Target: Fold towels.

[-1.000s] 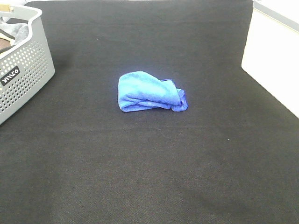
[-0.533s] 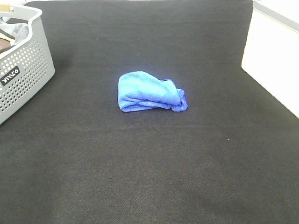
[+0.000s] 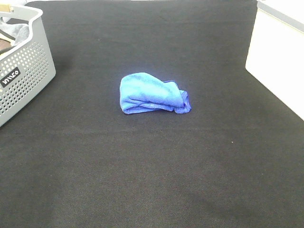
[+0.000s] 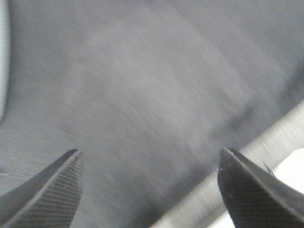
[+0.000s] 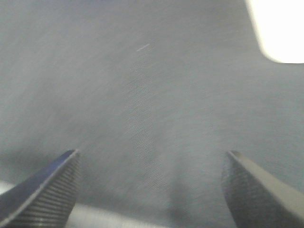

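A bright royal-blue towel (image 3: 152, 93) lies bunched in a loose heap near the middle of the black cloth-covered table (image 3: 152, 180). Neither arm shows in the exterior high view. In the left wrist view my left gripper (image 4: 149, 154) is open, its two dark ribbed fingertips (image 4: 61, 178) wide apart over bare dark cloth with nothing between them. My right gripper (image 5: 152, 154) in the right wrist view is open too, fingertips (image 5: 251, 183) spread above empty dark cloth. A sliver of the towel appears at the top edge of the right wrist view.
A grey perforated basket (image 3: 21, 71) with cloths inside stands at the table's far left. A white surface (image 3: 278, 57) borders the table on the right. A pale edge strip (image 4: 247, 166) crosses one corner of the left wrist view.
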